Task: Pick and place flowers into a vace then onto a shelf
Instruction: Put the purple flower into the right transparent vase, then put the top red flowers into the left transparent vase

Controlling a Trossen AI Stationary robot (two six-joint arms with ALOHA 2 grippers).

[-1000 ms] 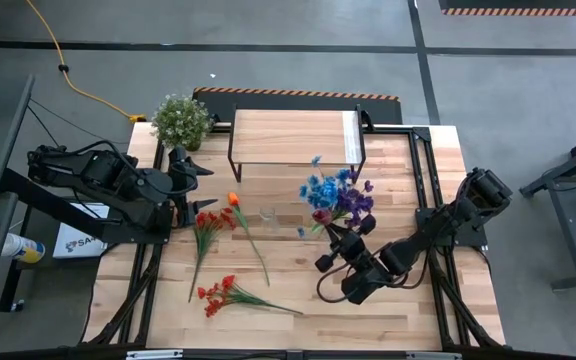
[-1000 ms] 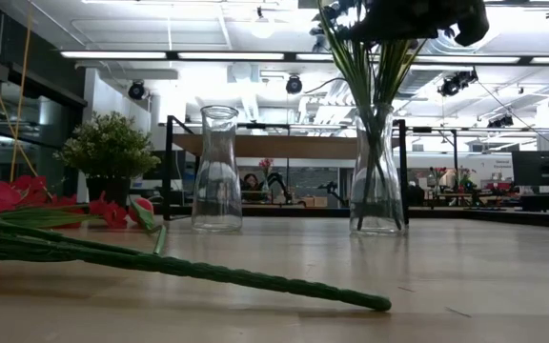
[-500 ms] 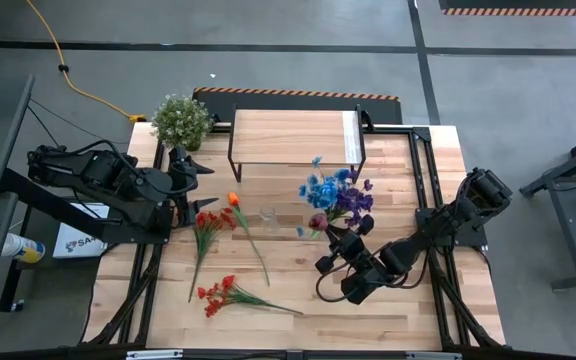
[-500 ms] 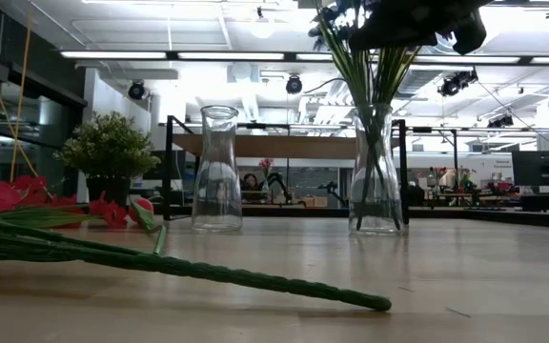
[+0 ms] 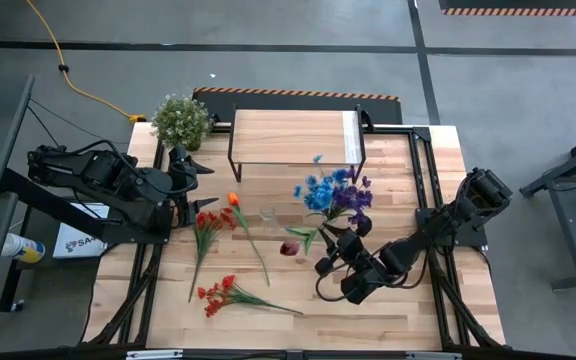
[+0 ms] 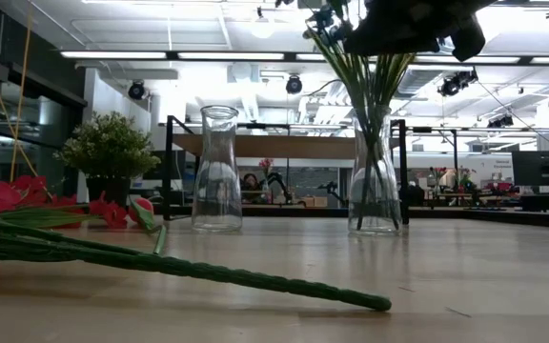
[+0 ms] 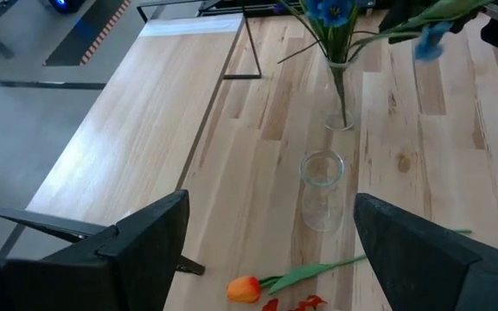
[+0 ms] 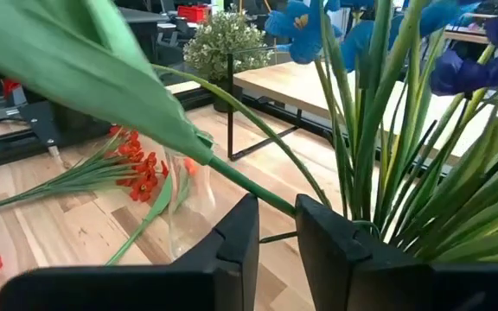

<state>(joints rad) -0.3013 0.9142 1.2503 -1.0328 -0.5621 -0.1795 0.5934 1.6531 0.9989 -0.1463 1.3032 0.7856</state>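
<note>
Standing in a clear glass vase on the right half of the plank table are the blue and purple flowers, just in front of the shelf. One dark red bloom is leaning out toward the table centre, its stem running between the right gripper fingers; these are standing slightly apart, and a firm grip cannot be confirmed. An empty vase is standing nearby. Red and orange stems are lying loose on the left half. The left gripper is waiting wide open, holding nothing, beside a potted plant.
</note>
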